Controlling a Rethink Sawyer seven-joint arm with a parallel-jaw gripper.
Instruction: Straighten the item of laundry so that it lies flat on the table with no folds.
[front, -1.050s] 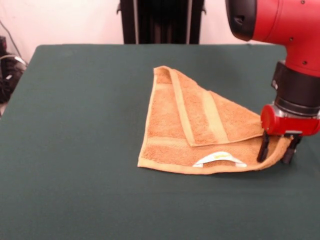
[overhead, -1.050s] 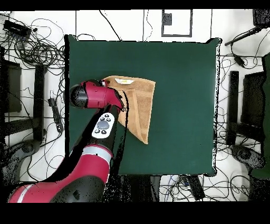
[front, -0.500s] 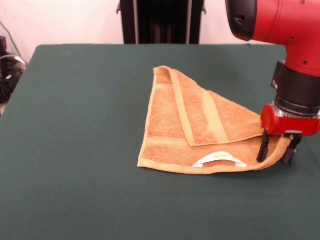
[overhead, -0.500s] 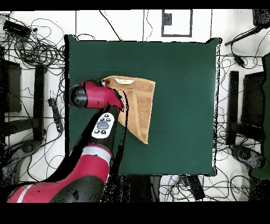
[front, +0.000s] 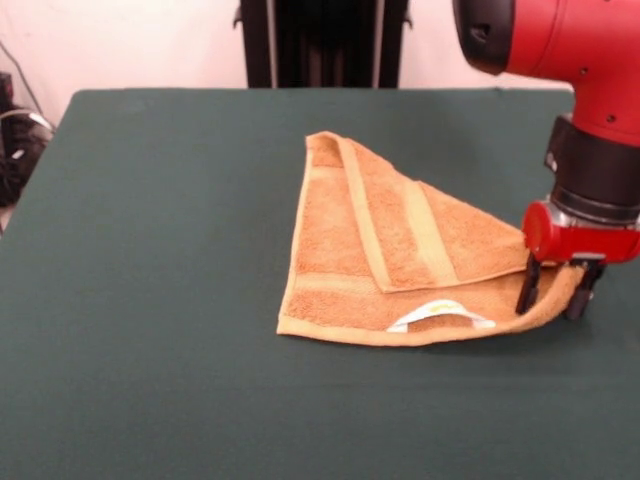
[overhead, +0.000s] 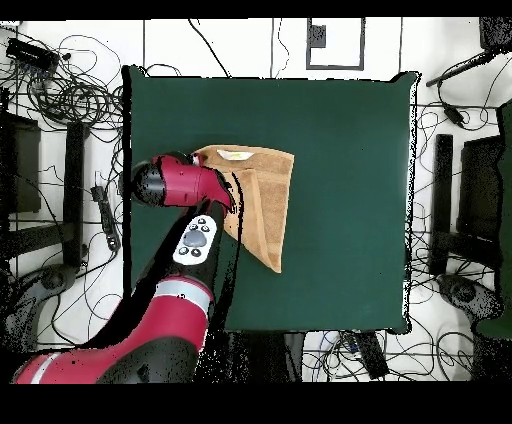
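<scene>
On the green counter (front: 150, 300) I counted one orange-tan hand towel (front: 340, 270), lying right of centre and folded over on itself into a rough triangle, with one white label loop (front: 440, 316) at its near edge. At the towel's right corner my one tool (front: 556, 292) stood with its two black fingers (front: 527, 288) straddling the raised corner; I could not tell whether they pinched it.

Red and black arm starting to rise at the front view's right; hand (front: 556, 296) low, its two dark fingers (front: 527, 290) pointing down around cloth, pinching or not unclear.
</scene>
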